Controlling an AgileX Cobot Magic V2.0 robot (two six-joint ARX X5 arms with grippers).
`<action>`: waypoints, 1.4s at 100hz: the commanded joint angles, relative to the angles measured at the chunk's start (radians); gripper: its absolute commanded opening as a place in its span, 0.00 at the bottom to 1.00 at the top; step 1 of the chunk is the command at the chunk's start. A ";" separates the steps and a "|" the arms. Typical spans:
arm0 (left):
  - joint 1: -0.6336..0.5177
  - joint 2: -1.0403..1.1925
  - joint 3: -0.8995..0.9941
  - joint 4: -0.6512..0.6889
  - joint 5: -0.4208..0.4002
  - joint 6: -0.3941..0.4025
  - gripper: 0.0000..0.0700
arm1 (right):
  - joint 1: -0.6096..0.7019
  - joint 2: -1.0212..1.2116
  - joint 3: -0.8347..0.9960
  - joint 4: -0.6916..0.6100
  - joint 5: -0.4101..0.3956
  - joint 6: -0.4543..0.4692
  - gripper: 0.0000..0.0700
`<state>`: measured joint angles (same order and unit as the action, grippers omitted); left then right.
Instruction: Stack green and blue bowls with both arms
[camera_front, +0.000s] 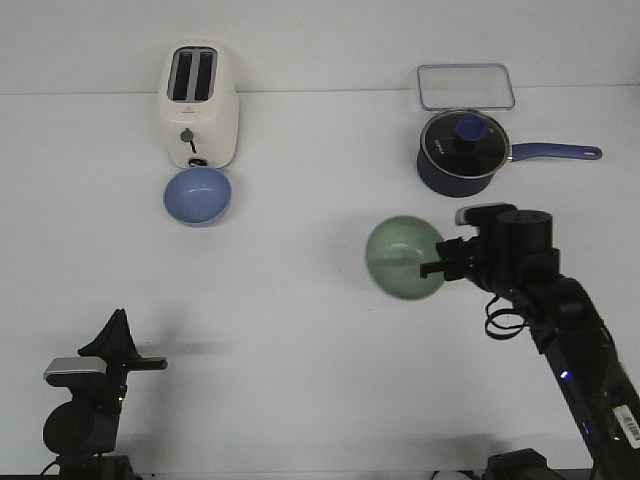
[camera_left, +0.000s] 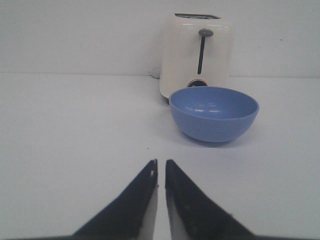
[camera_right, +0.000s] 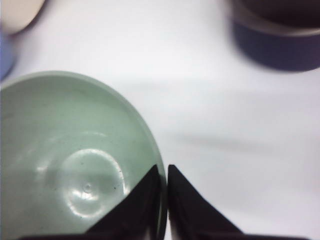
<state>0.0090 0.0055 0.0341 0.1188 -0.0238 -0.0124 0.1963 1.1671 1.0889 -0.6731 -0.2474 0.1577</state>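
The pale green bowl (camera_front: 403, 257) hangs tilted above the table's middle right, its rim pinched in my right gripper (camera_front: 437, 266). In the right wrist view the green bowl (camera_right: 70, 160) fills the near side, with one finger inside and one outside its rim, and the right gripper (camera_right: 164, 170) shut on it. The blue bowl (camera_front: 197, 195) sits upright on the table just in front of the toaster; it also shows in the left wrist view (camera_left: 214, 113). My left gripper (camera_left: 161, 164) is shut and empty, low at the near left (camera_front: 118, 318), well short of the blue bowl.
A cream toaster (camera_front: 198, 103) stands at the back left, right behind the blue bowl. A dark navy saucepan with a glass lid (camera_front: 462, 151) and long handle sits at the back right, a clear lid or tray (camera_front: 465, 86) behind it.
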 joint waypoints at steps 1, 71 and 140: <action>0.002 -0.001 -0.020 0.011 0.002 0.005 0.02 | 0.085 0.008 -0.025 0.015 0.043 0.030 0.00; 0.002 -0.001 -0.010 0.017 0.002 -0.402 0.02 | 0.420 0.153 -0.259 0.220 0.170 0.124 0.15; 0.002 0.493 0.420 -0.129 0.042 -0.480 0.02 | 0.282 -0.283 -0.246 0.183 0.171 0.103 0.43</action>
<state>0.0093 0.3820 0.3862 -0.0154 -0.0055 -0.5671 0.4828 0.8879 0.8276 -0.4854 -0.0765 0.2676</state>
